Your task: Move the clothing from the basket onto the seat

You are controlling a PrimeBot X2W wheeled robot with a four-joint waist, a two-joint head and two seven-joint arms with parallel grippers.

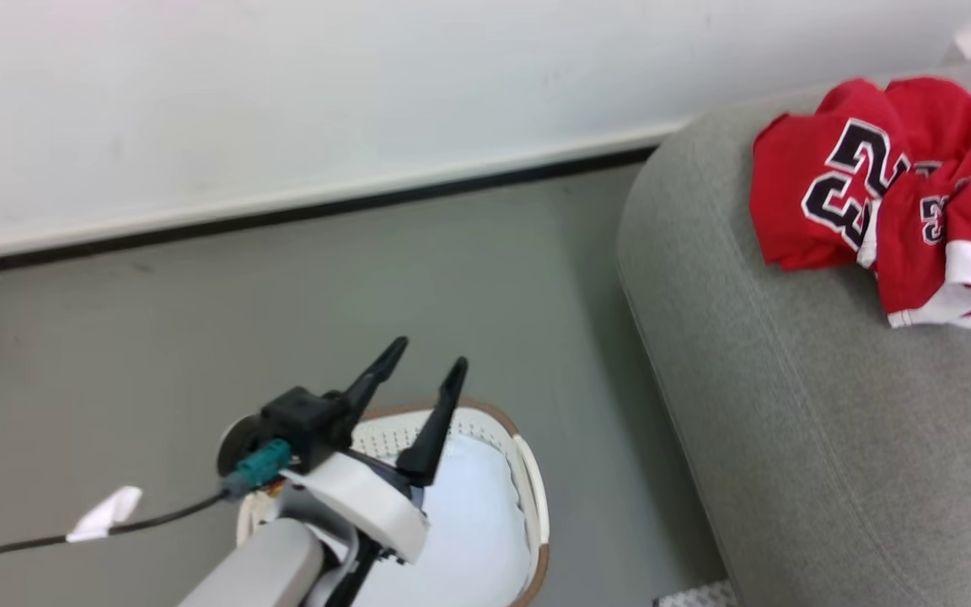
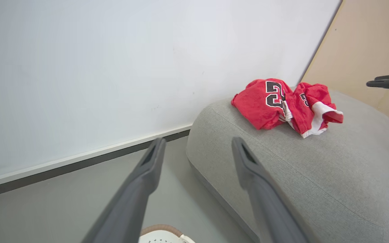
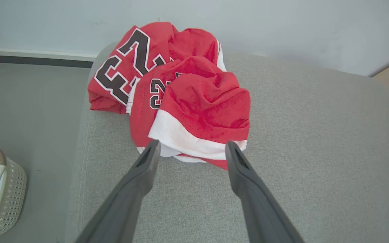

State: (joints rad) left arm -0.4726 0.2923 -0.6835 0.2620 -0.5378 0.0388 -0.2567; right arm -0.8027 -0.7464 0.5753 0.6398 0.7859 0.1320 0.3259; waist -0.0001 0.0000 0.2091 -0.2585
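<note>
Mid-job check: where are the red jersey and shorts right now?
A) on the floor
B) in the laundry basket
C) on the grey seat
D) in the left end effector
C: the jersey and shorts lie bunched together on the grey seat, and the left end effector hangs open and empty over the laundry basket.

Pale forearm (image 1: 266, 565) carries a black-fingered left claw (image 1: 431, 352), teal plug (image 1: 262, 464) and tagged black cable (image 1: 30, 539).
</note>
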